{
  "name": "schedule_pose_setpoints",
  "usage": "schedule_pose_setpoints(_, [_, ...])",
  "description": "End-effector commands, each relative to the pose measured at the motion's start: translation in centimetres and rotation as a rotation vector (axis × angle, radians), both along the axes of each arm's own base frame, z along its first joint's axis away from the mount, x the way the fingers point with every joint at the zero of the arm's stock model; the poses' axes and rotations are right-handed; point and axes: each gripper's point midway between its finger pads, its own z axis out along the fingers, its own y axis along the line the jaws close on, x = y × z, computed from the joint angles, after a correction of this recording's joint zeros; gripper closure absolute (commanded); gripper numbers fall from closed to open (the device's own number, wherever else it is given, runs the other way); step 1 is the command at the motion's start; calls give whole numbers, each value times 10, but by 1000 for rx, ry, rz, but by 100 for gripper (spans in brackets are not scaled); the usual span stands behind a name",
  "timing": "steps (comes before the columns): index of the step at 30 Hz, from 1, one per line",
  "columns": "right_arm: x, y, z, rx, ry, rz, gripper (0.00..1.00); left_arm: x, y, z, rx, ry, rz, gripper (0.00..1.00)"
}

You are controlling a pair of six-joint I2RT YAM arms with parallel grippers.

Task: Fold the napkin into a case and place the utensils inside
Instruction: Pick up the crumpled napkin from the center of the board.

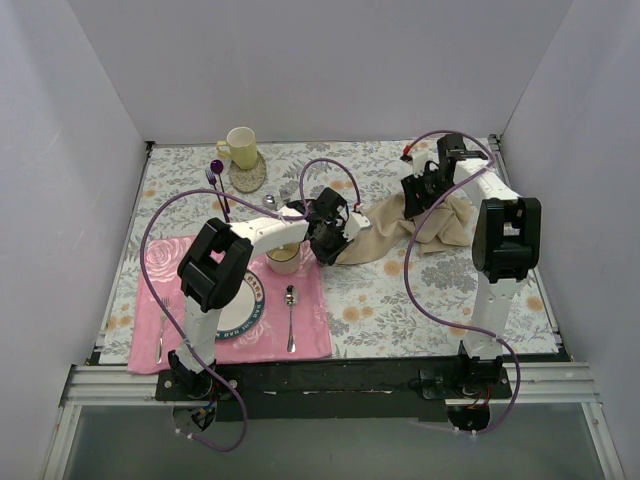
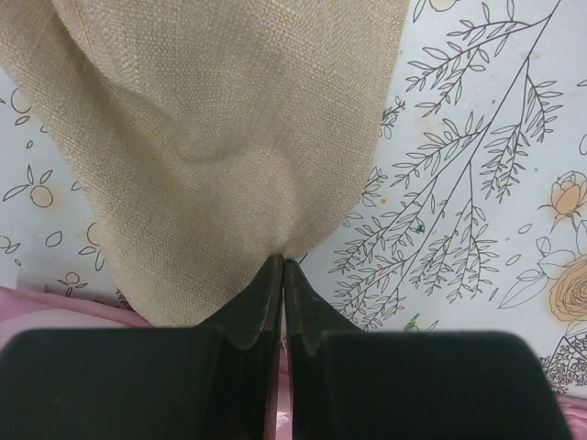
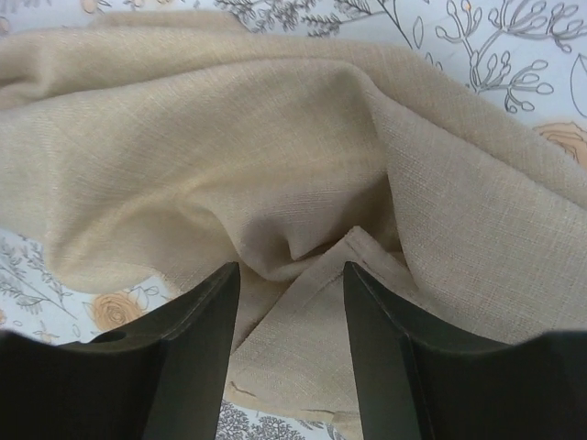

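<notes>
The napkin (image 1: 400, 228) is not yet a case: it lies crumpled on the flowered worktop (image 1: 400, 310) as a slanting band, its long axis running from centre towards the far right, narrow at the near-left end and bunched into loose folds at the far-right end. The left claw (image 2: 282, 264) is fully closed, its tips nipping the very edge of the cloth at that narrow end, so the fabric fans away from the tips and ahead of them. The right claw (image 3: 292, 266) stands with its jaws apart over the bunched end; a raised crease and a folded corner lie in the gap between the fingers, but the fingers do not pinch them, so this claw grips nothing. The bulk of the cloth therefore lies directly beneath and in front of the right claw, which is the nearer arm for the heap, while the left only anchors the narrow tip. The next move probably depends on the right claw closing on that corner so the two can draw the band flat. The spoon (image 1: 290, 318) and fork (image 1: 160, 330) wait on the pink placemat (image 1: 305, 335), well apart from the napkin.
</notes>
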Motion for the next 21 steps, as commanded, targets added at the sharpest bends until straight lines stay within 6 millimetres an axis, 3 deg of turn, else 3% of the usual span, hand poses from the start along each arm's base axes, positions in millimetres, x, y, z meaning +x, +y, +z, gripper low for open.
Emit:
schedule_pose_setpoints(1, [16,-10,-5,-60,-61,-52,41,7,0,10,-9,-11,12,100])
schedule_pose_setpoints(10, [29,-23,-10,-131,-94,-98,39,7,0,10,-10,-11,9,100])
schedule_pose_setpoints(12, [30,-27,-14,-146,-88,-107,43,8,0,9,-10,-11,11,100])
schedule_pose_setpoints(15, [30,-28,-13,-160,-73,-106,59,10,2,11,-14,-9,20,100])
schedule_pose_setpoints(16, [29,-29,-13,-160,-68,-101,72,12,1,14,-21,-7,23,100])
schedule_pose_setpoints(18, [26,-29,-8,-160,-62,-100,85,15,3,16,-28,-4,35,100])
schedule_pose_setpoints(19, [25,-33,-4,-159,-63,-107,98,17,2,20,-34,-7,37,100])
schedule_pose_setpoints(21, [25,-39,10,-154,-79,-127,99,20,2,30,-48,-17,39,100])
